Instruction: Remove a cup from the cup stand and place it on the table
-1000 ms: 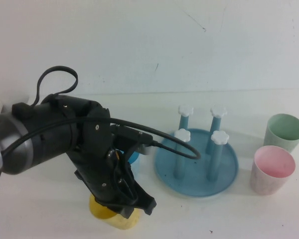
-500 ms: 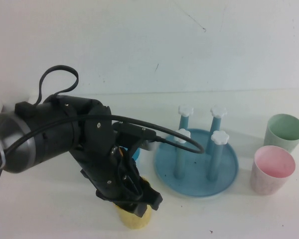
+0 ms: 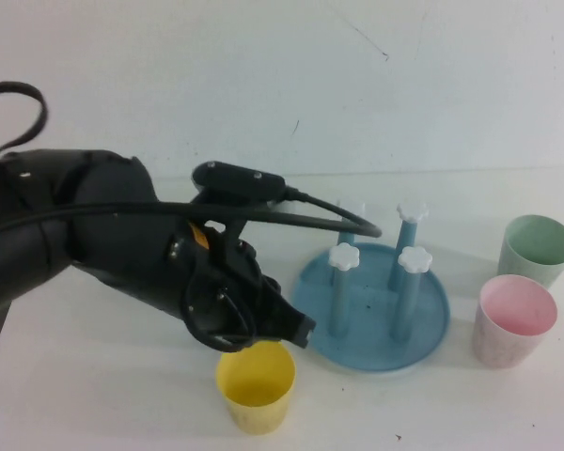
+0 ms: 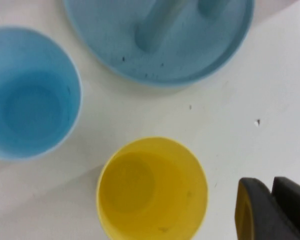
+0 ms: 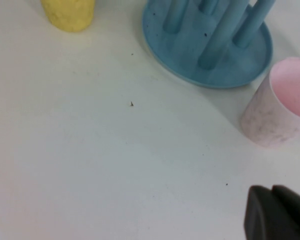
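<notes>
Yellow plastic, plain and tapered, no handle: the cup point(image 3: 255, 385) stands upright on the table point(image 3: 94, 395), mouth up, nothing inside. No brand, label or writing readable on it or on anything else in view. Rim round and even; a small dark fleck on the inner wall in the left wrist view point(image 4: 152, 190).

Left gripper point(image 3: 287, 327) hangs just above and behind the cup, apart from it, holding nothing. Both dark fingertips show in the left wrist view, beside the cup's rim, nearly shut.

Cup stand point(image 3: 432, 329), round blue tray with blue posts and white flower caps, sits just to the right of the left gripper, no cup on any post. Light blue cup point(image 4: 30, 92) stands close under the left gripper, next to the yellow one and near the tray's edge; hidden by the arm in the high view.

Right gripper point(image 5: 277, 214): both dark tips show in its own wrist view, high over bare white tabletop; shut. Pink cup point(image 5: 285, 102) stands near it, beside the tray. Pale green cup point(image 3: 536, 249) behind the pink one.
</notes>
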Motion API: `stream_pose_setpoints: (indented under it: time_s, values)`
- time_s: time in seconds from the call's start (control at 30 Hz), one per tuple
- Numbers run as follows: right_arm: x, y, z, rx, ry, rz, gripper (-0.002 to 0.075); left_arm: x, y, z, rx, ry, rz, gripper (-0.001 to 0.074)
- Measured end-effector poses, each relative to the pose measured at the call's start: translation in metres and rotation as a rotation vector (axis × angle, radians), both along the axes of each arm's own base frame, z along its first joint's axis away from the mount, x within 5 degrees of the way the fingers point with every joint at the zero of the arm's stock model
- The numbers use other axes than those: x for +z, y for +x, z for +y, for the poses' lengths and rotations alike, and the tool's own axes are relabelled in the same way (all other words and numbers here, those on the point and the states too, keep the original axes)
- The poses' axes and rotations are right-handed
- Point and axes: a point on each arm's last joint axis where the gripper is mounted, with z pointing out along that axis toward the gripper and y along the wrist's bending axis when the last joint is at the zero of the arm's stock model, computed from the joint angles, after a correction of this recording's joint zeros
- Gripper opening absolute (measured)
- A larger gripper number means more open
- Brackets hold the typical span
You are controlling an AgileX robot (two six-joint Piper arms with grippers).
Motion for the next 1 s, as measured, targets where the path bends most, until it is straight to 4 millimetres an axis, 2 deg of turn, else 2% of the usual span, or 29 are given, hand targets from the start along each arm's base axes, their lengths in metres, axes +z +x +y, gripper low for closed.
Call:
stream_pose_setpoints:
  time_s: [0.13,0.3,0.4,0.7,1.0]
  values:
    - [0.000,0.000,0.000,0.000,0.000,0.000,-0.0001,0.034,-0.013,0.010,0.003,-0.076,-0.132,0.0016]
    - [0.000,0.000,0.000,0.000,0.000,0.000,-0.0001,0.074,-0.033,0.025,0.014,-0.177,-0.311,0.0004]
    - [0.000,0.000,0.000,0.000,0.000,-0.001,-0.0001,0.090,-0.044,0.033,-0.016,-0.200,-0.404,0.0003]
    - [0.000,0.000,0.000,0.000,0.000,-0.001,-0.0001,0.118,-0.071,0.052,-0.146,-0.181,-0.624,-0.0001]
    - [0.000,0.000,0.000,0.000,0.000,-0.001,-0.0001,0.121,-0.074,0.053,-0.149,-0.185,-0.635,-0.0001]
